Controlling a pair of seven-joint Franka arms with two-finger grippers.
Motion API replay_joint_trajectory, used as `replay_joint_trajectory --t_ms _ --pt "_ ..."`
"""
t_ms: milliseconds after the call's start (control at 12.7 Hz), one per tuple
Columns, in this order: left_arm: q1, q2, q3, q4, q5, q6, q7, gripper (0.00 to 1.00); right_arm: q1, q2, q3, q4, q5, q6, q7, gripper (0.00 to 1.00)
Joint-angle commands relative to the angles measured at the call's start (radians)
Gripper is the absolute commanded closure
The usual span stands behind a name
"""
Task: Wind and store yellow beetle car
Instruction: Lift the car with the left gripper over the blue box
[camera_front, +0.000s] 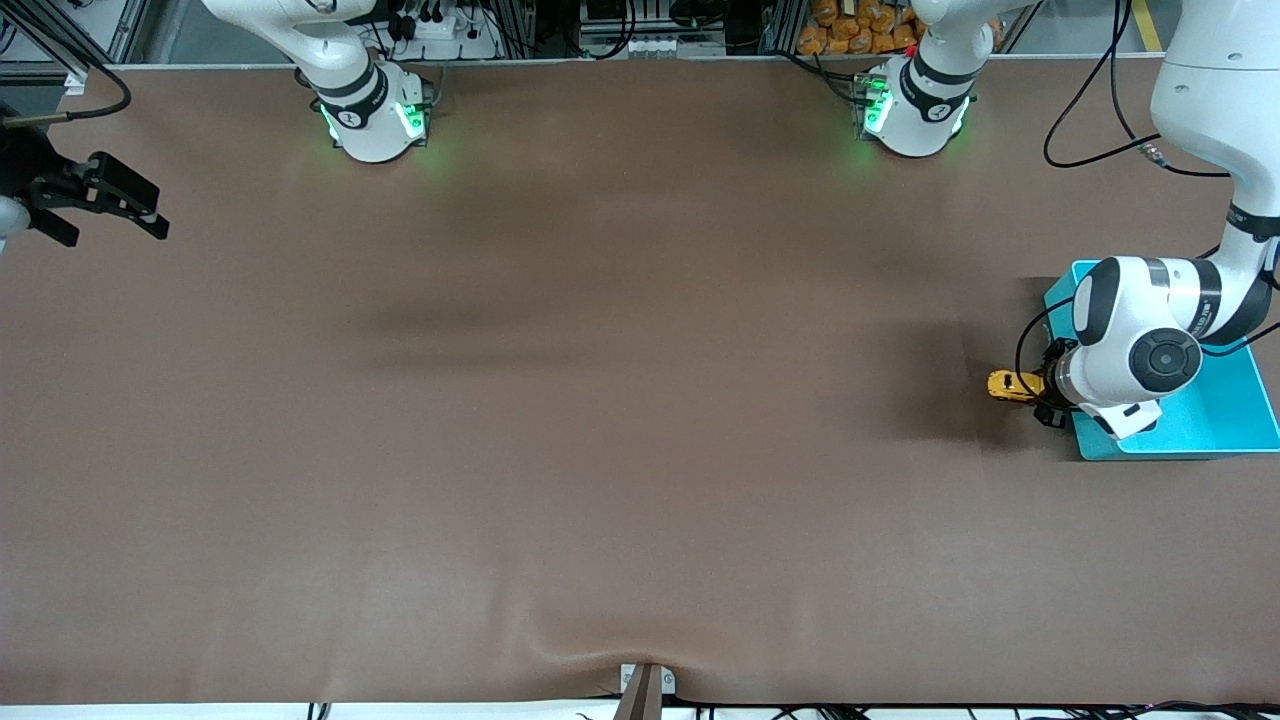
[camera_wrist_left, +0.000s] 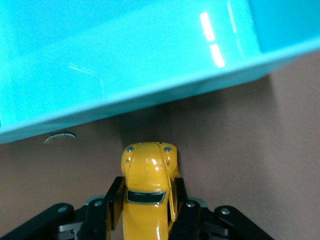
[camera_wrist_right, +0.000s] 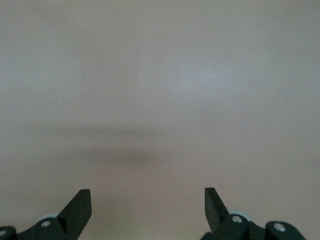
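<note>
The yellow beetle car (camera_front: 1006, 384) is tiny, with a rounded body and a dark window. My left gripper (camera_front: 1040, 392) is shut on it, one finger on each side. It holds the car low over the table, just outside the wall of the teal bin (camera_front: 1225, 415) on the side toward the right arm's end. In the left wrist view the car (camera_wrist_left: 149, 175) sits between the black fingers (camera_wrist_left: 114, 196) of my left gripper (camera_wrist_left: 147, 200), nose toward the bin wall (camera_wrist_left: 125, 65). My right gripper (camera_front: 128, 203) waits open and empty over the table at the right arm's end; it also shows in the right wrist view (camera_wrist_right: 147, 205).
The left arm's white wrist (camera_front: 1150, 345) hangs over the bin and hides part of it. The bin stands at the left arm's end of the brown table mat (camera_front: 620, 400). Both arm bases (camera_front: 375, 115) (camera_front: 915, 110) stand along the table's back edge.
</note>
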Motion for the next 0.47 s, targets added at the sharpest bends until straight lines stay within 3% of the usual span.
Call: replay_joint_trajectory --t_ms 0,394 --pt "-0.034 -0.057 -0.002 -0.010 0.028 -0.038 -0.012 0.80 0.004 -0.021 -0.002 -0.019 -0.011 0.001 -0.010 0.00" --pt "-0.065 -0.144 -0.002 0.075 -0.001 -0.225 0.178 0.81 0.033 -0.016 -0.024 -0.015 -0.011 0.008 -0.005 0.00"
